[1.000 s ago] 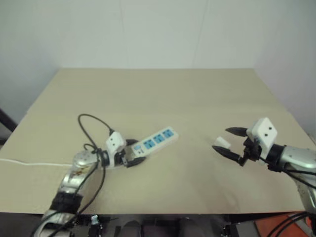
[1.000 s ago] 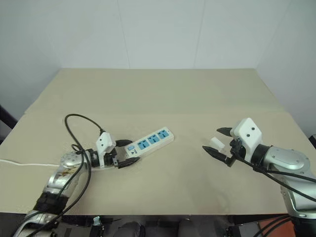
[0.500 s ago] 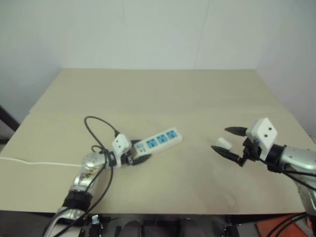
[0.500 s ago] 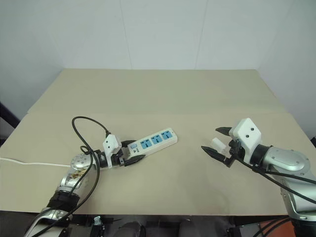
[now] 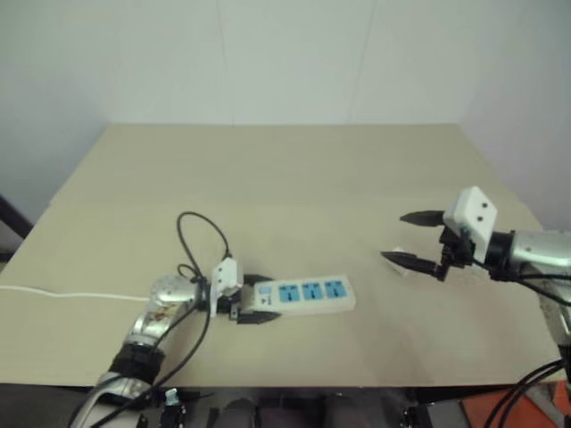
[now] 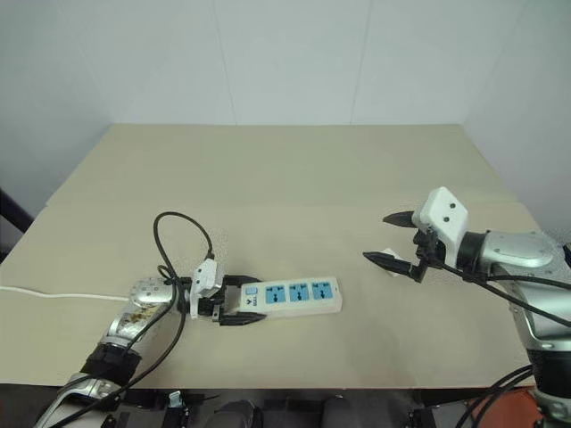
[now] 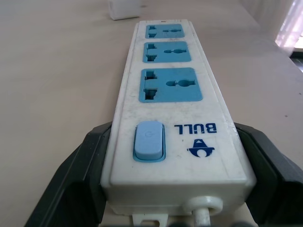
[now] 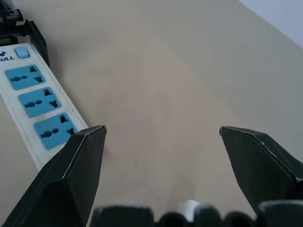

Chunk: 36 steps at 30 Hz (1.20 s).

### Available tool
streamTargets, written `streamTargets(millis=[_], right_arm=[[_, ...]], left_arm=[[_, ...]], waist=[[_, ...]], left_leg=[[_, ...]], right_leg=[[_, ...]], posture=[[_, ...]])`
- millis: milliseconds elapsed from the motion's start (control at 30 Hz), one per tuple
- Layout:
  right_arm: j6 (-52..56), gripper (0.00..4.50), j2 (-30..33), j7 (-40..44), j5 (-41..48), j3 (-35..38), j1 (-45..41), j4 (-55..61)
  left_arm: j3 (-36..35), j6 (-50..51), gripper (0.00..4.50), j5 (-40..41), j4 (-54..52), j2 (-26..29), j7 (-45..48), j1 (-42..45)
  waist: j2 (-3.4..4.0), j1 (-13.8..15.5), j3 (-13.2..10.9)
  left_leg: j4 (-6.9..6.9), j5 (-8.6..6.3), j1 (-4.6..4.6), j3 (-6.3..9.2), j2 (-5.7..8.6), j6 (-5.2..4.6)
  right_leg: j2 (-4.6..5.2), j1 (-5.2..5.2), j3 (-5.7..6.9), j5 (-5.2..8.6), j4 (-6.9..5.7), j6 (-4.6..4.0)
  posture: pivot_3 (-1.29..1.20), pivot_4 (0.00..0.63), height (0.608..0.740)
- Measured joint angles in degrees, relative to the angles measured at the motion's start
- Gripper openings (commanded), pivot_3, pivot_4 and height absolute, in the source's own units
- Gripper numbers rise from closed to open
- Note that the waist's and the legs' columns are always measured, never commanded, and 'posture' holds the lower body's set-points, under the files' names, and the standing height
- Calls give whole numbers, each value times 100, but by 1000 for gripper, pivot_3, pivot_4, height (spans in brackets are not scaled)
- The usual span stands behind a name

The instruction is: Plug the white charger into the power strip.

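The power strip (image 6: 299,294), a long white bar with three blue socket faces, lies flat on the tan table near its front edge. My left gripper (image 6: 254,299) is shut on its switch end, one black finger (image 7: 78,170) against each side. The white charger (image 6: 390,256), a small white block, rests on the table to the right of the strip and shows in the left wrist view past the strip's far end as the charger (image 7: 124,8). My right gripper (image 6: 377,237) hangs open just above it, holding nothing, fingers spread wide.
The strip's thin white cord (image 5: 53,294) runs off to the left table edge. A black cable loop (image 6: 183,236) arches above my left wrist. The tan table (image 5: 285,178) stretches back to a white wall.
My left gripper has closed on the strip's switch end and swung the strip from slanting away to lying level toward the right. My right gripper has risen slightly off the charger.
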<state>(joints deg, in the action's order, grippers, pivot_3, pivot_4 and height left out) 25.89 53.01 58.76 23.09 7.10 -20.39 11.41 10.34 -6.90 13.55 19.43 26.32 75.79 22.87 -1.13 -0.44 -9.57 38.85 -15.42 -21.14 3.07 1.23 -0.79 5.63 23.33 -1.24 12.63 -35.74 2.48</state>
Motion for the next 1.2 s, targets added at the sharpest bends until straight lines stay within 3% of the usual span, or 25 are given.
streamTargets(millis=[100, 233, 333, 500, 667, 767, 1033, 1200], right_arm=[[603, 4500, -34, -197, -57, -378, -503, -96], [2630, 4500, -106, -782, -98, -966, -1880, -218], [4189, 4500, -196, -903, -170, -1766, -3195, -749], [5122, 4500, -282, -537, -510, -3543, -4497, -2128], [4829, 4500, -437, 215, -1084, -4811, -5085, -3524], [4299, 4500, -591, 616, -1453, -5179, -5169, -4151], [3496, 4500, -1112, 1178, -2263, -5370, -5301, -5406], [3341, 4500, -1257, 1496, -2603, -5402, -5259, -5561]], left_arm=[[25, -272, 3311, -88, 195, -58, -18, 68], [73, -607, 3311, -202, 384, -156, -65, 143], [107, -817, 3311, -243, 532, -212, -52, 231], [144, -935, 3311, -251, 655, -275, -24, 338], [184, -942, 3311, -251, 666, -264, 45, 353], [178, -965, 3311, -251, 664, -262, 55, 358], [176, -935, 3311, -251, 643, -275, 55, 358], [175, -860, 3311, -248, 614, -269, 77, 358]], waist=[[2, -2, 1], [9, 6, 5], [19, 41, 11], [22, 99, 12], [25, 90, 15], [33, 86, 19], [41, 91, 24], [44, 90, 26]], left_leg=[[2, 0, 3, 0, 1, 0], [3, 0, 4, 7, 1, 0], [3, 0, 1, 10, 2, 0], [2, 0, -11, 7, 14, 0], [3, 1, -28, 3, 17, 0], [10, 1, -53, 1, 18, 1], [15, 3, -71, 2, 23, 3], [14, 3, -72, 3, 23, 4]], right_leg=[[2, 0, -2, -1, -5, -1], [4, 0, 1, -3, -8, -4], [6, 4, 7, -4, -7, -7], [17, 16, 12, -4, -5, -6], [18, 41, 11, -4, -17, -5], [18, 69, 11, -4, -29, -4], [19, 83, 11, -5, -32, -3], [19, 86, 11, -5, -32, -3]], posture=[[0, 150, 740], [0, 150, 740], [0, 150, 740], [0, 150, 740], [0, 150, 740], [0, 150, 740], [0, 150, 740], [0, 150, 740]])
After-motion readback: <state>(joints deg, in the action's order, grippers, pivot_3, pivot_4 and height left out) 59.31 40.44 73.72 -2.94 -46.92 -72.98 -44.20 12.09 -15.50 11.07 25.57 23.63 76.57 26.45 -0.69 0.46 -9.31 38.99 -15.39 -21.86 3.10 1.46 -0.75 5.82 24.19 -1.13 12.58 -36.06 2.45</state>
